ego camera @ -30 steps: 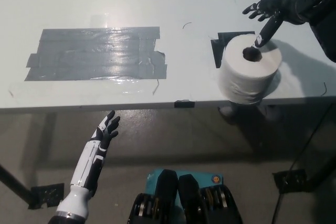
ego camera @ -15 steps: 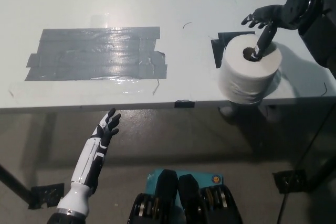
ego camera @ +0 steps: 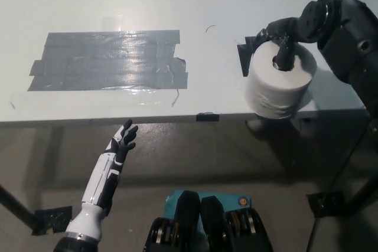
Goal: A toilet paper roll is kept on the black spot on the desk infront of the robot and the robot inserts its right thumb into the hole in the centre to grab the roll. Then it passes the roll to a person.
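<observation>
The black right hand (ego camera: 287, 38) has its thumb down in the centre hole of the toilet paper roll (ego camera: 279, 84) on the table (ego camera: 177, 4), fingers clasping its far side; the white left hand (ego camera: 122, 141) rests below the table edge, fingers apart.

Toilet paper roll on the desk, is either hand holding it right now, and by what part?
The right hand has a digit down in the centre hole of the toilet paper roll; a closed grasp cannot be told. The left hand holds nothing.

We are seeing a slim white left forearm ending in a left hand (ego camera: 121, 143) with black fingers and dark inlays, while the right hand (ego camera: 284, 38) and its bulky arm are showing matte black shells with a round, grey-dotted wrist housing.
</observation>
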